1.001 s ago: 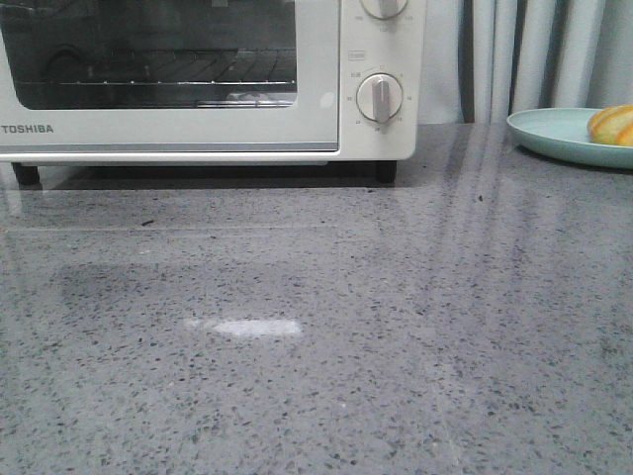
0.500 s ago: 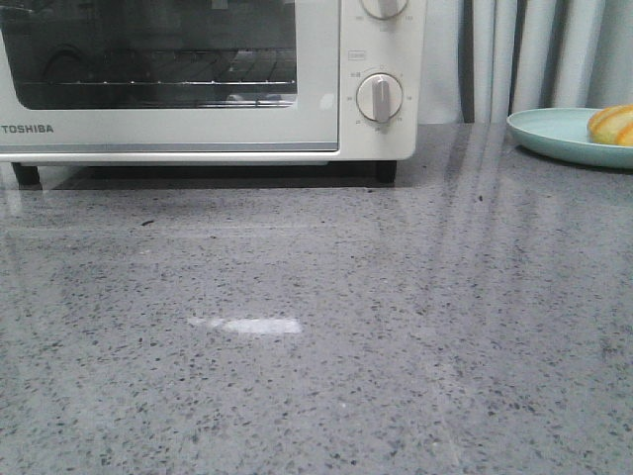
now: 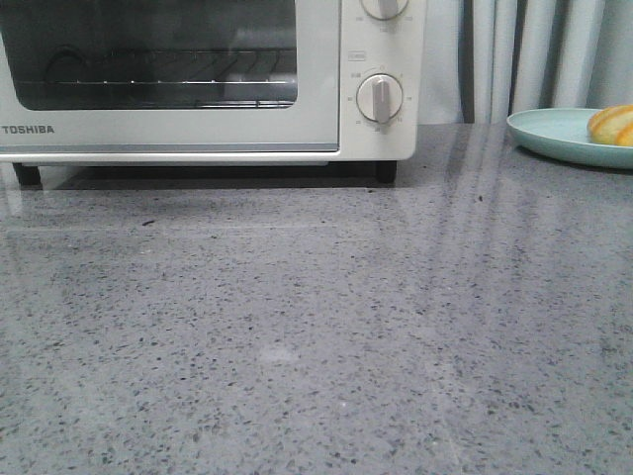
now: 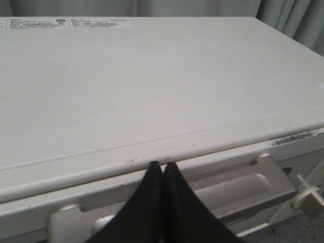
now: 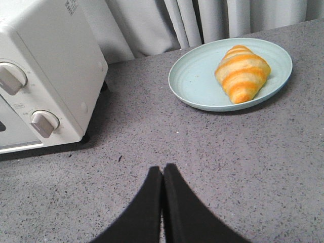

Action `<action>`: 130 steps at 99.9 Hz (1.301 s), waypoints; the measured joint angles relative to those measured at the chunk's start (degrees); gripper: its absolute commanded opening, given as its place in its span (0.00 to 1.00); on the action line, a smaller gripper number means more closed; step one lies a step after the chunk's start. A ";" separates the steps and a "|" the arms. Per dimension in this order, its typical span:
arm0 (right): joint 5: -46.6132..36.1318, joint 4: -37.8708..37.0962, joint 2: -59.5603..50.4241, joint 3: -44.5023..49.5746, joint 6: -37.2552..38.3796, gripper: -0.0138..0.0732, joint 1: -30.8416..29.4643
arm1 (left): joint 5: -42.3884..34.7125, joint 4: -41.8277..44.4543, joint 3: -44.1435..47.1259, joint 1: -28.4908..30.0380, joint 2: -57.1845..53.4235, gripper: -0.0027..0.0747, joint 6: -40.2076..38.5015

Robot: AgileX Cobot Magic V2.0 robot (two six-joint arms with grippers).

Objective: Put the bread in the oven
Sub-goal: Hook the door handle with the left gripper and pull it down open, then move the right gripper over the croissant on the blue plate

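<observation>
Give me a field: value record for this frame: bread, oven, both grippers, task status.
bread: on the pale teal plate, right of the oven, untouched
oven: door shut, wire rack visible through the glass
left gripper: shut, empty, above the oven's top front edge near the door handle
right gripper: shut, empty, over bare countertop, short of the plate
task status: not started; door must open before the bread goes in

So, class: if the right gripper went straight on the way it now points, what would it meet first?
Probably the grey countertop first: the shut right gripper points across bare stone, between the oven and the teal plate holding the bread. Its height above the counter is unclear.
</observation>
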 measured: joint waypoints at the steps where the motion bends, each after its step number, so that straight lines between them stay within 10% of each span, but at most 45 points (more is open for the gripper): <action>1: 0.00 0.00 0.00 0.00 0.00 0.10 0.00 | 0.14 0.00 0.00 0.00 0.00 0.01 0.00; 130: -3.91 0.00 0.00 0.00 0.00 0.10 0.00 | 16.73 0.84 24.93 -0.29 -9.56 0.01 0.94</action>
